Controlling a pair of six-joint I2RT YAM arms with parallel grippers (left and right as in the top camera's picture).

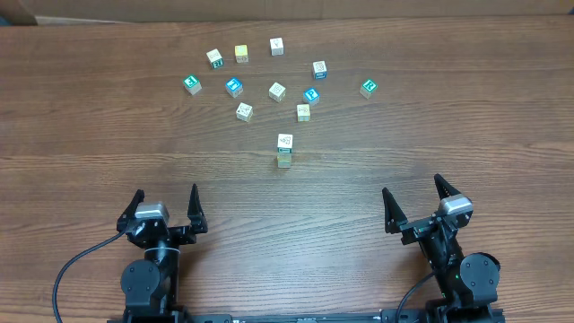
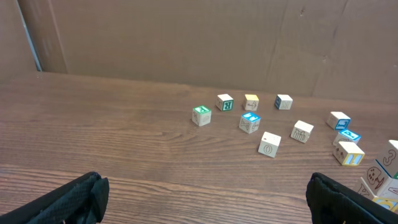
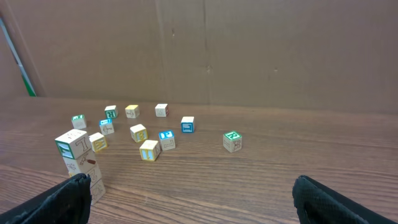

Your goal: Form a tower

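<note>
The tower [image 1: 284, 151] is a narrow stack of pale letter cubes in the middle of the wooden table, its top face pale. It shows at the left of the right wrist view as the tower [image 3: 76, 163], and at the right edge of the left wrist view as the tower [image 2: 384, 179]. My left gripper [image 1: 166, 192] rests near the front left, open and empty. My right gripper [image 1: 413, 187] rests near the front right, also open and empty. Both stand well short of the tower. Bare wood lies between the left gripper [image 2: 205, 193] fingers and the right gripper [image 3: 191, 190] fingers.
Several loose letter cubes lie scattered beyond the tower, from a green-marked cube [image 1: 192, 84] on the left to another green-marked cube [image 1: 368, 87] on the right, with a yellow cube [image 1: 241, 53] farther back. A brown cardboard wall [image 3: 205, 50] stands behind the table.
</note>
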